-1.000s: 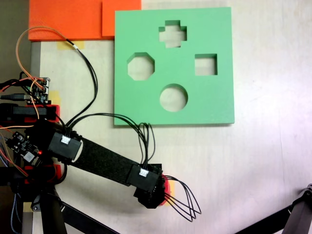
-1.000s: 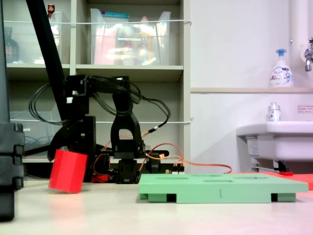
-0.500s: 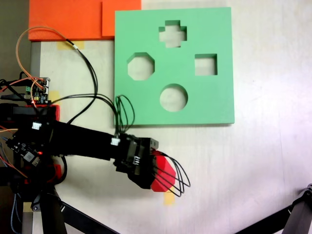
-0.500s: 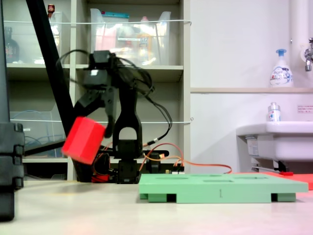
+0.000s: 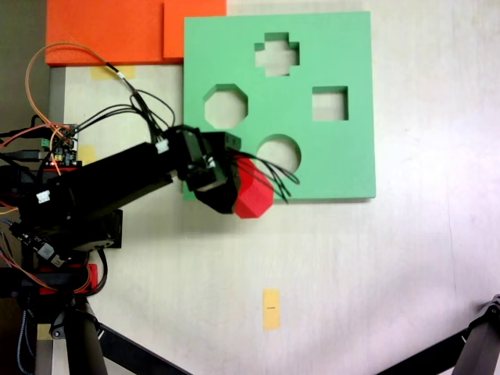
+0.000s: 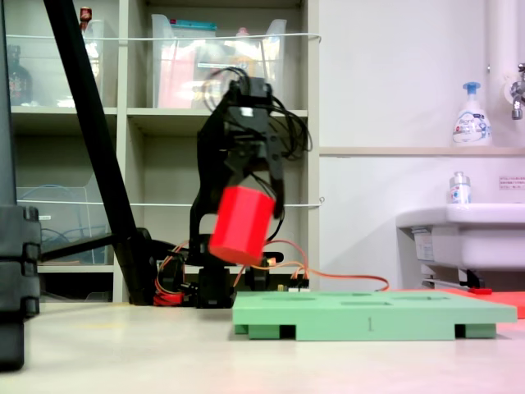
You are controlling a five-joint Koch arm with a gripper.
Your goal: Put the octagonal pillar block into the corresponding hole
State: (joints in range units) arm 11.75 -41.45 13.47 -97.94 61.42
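Observation:
The red octagonal pillar block (image 5: 253,191) (image 6: 240,225) hangs tilted in the air, well above the table, over the near left edge of the green foam board (image 5: 344,164) (image 6: 369,316). My gripper (image 5: 234,183) (image 6: 250,185) is shut on its upper part. The eight-sided hole (image 5: 226,107) lies farther up the board in a fixed view, apart from the block, with a round cutout (image 5: 278,156) just right of the block.
The board also has a cross cutout (image 5: 276,54) and a square cutout (image 5: 330,103). Orange foam sheets (image 5: 117,31) lie at the top left. A yellow tape mark (image 5: 271,308) sits on the table. Black cables loop around the wrist.
The arm has swung from the table's lower middle up toward the board, carrying the red block higher and to the board's near edge.

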